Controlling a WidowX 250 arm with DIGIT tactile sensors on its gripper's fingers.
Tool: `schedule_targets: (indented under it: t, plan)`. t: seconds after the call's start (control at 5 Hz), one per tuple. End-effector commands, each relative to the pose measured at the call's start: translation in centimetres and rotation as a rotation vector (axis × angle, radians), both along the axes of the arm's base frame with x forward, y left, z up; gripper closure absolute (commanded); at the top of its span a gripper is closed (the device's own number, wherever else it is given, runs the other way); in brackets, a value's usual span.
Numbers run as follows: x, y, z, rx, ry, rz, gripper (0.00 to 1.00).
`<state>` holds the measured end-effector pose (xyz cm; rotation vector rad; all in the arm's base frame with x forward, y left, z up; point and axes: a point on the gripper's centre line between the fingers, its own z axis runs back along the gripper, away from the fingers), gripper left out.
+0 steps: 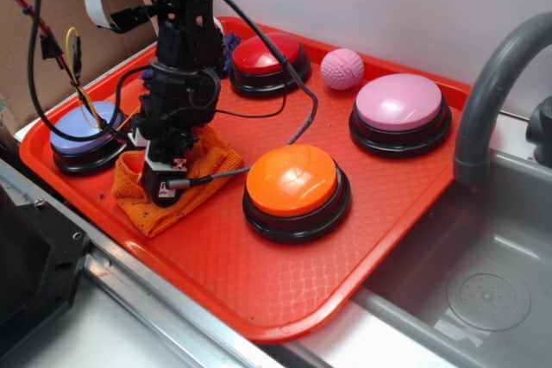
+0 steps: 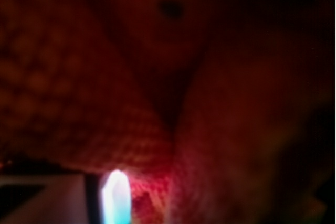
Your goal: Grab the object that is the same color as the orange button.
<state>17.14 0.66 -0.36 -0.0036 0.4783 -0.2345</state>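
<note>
Claw (image 1: 164, 180) sits at a tilt on the orange terry rag (image 1: 207, 165), which lies crumpled on the red tray (image 1: 285, 299) between the blue-lilac button (image 1: 78, 131) and the orange button (image 1: 291, 180). The rag is directly beneath the fingers, not off to any side, its longer run stretching from near left toward far right. The wrist view shows only dark, blurred orange weave pressed close, so whether the fingers are spread or pinching cloth cannot be told.

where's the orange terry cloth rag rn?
Exterior view: the orange terry cloth rag lies on the red tray, left of the orange dome button, directly under the gripper.
</note>
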Motion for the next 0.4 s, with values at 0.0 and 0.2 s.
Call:
schedule_targets:
  t: [0.0, 0.2]
  plan:
    - [0.2, -0.8, 9.7, -0.006, -0.22, 0.011, 1.0]
    - [-0.5, 0.0, 14.7, -0.039, -0.317, 0.086, 1.0]
